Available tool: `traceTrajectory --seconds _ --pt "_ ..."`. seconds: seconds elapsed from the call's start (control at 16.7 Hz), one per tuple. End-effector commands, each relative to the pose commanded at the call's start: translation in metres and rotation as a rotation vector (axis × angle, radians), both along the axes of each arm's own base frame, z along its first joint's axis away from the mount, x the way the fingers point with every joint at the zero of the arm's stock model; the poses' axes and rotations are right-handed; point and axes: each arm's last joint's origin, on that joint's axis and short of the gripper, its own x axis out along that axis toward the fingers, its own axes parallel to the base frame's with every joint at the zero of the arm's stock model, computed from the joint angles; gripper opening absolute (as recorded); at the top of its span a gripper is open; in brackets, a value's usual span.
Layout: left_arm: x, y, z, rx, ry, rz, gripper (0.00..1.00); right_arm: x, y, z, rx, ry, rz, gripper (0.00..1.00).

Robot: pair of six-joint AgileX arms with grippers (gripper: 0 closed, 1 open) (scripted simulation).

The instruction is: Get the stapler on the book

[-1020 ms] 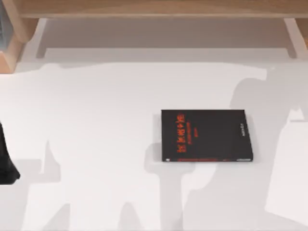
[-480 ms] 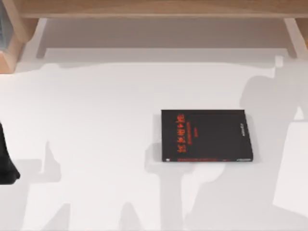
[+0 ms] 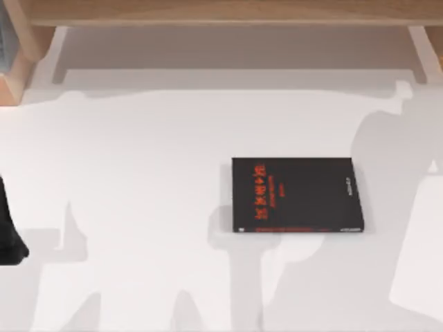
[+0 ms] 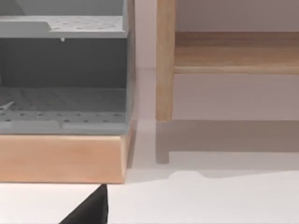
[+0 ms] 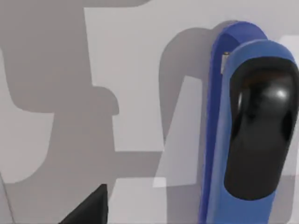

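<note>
The black book (image 3: 297, 195) with red lettering lies flat on the white table, right of centre in the top view. The blue stapler (image 5: 215, 140), with a glossy black top, lies on the white table in the right wrist view, close below the camera. A dark part of my right gripper (image 5: 88, 210) shows beside it, apart from the stapler. My left arm (image 3: 8, 238) is parked at the table's left edge, and a dark part of its gripper (image 4: 88, 210) shows in the left wrist view.
A wooden shelf (image 3: 221, 10) runs along the back of the table. At the back left stands a wooden-based rack with grey perforated trays (image 4: 60, 70), next to a wooden post (image 4: 164, 60). Arm shadows cross the white tabletop (image 3: 138, 173).
The arm shadow on the table's right side has shifted slightly to the right. The book and my left arm have not moved.
</note>
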Motion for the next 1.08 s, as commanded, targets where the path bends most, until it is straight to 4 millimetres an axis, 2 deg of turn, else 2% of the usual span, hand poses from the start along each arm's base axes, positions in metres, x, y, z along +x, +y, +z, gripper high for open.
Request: traceTrajectory --seconds 0.54,0.78,1.08 --pt "0.0 0.0 0.0 0.0 0.0 0.0 1.0 0.008 0.001 -0.037 -0.004 -0.004 -0.005 1.0" --pt "0.0 0.0 0.0 0.0 0.0 0.0 1.0 0.009 0.001 -0.039 -0.003 -0.001 -0.004 1.0" --pt "0.0 0.0 0.0 0.0 0.0 0.0 1.0 0.009 0.001 -0.039 -0.003 -0.001 -0.004 0.62"
